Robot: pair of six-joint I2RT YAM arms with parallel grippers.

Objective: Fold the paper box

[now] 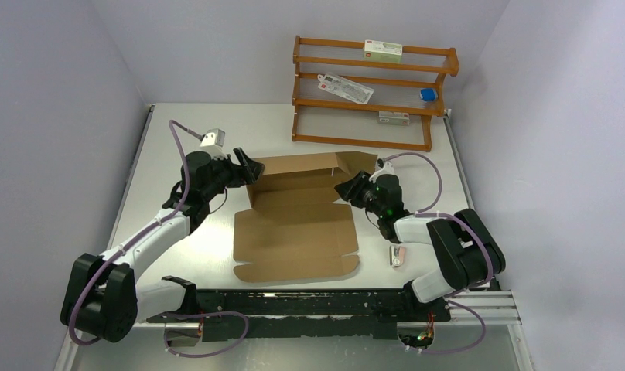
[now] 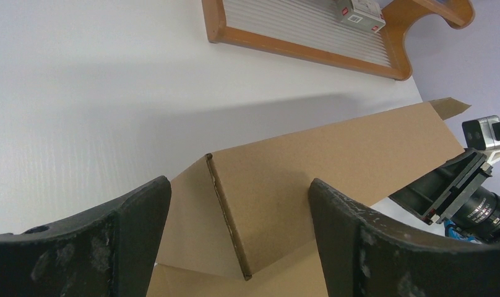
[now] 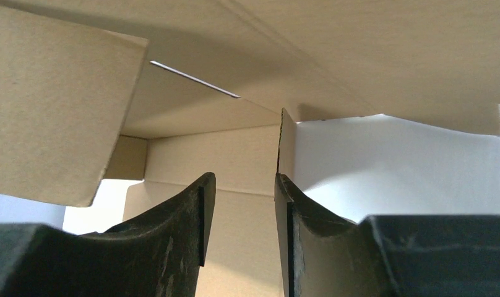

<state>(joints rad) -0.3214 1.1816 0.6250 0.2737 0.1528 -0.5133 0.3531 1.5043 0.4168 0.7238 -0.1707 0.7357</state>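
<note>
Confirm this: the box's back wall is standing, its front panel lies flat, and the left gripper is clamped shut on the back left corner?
Not quite. The left gripper is open, jaws wide apart either side of the back left corner of the paper box, as the left wrist view shows. The rest holds.

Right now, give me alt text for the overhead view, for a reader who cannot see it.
A half-folded brown cardboard box lies on a white table, back wall raised, front flap flat. The left gripper is at its back left corner, the right gripper at its back right corner. A wooden rack stands behind.
</note>
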